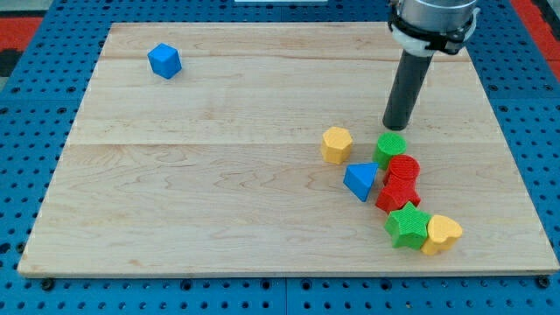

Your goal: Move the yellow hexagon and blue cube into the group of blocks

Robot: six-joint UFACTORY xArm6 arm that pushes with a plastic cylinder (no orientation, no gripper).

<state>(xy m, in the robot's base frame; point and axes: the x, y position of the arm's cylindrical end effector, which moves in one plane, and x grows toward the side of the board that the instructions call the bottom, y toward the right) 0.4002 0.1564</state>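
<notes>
The blue cube (164, 61) sits alone near the view's top left of the wooden board (219, 175). The yellow hexagon (336, 144) lies right of centre, a little apart from the group. The group lies to its right and below it: a green cylinder (391, 148), a red cylinder (404, 169), a blue triangular block (360, 181), a red block (396, 194), a green star (407, 225) and a yellow heart (442, 234). My tip (396, 128) stands just beyond the green cylinder, to the right of the yellow hexagon.
The board lies on a blue pegboard surface (35, 87). Its front edge runs close to the group of blocks.
</notes>
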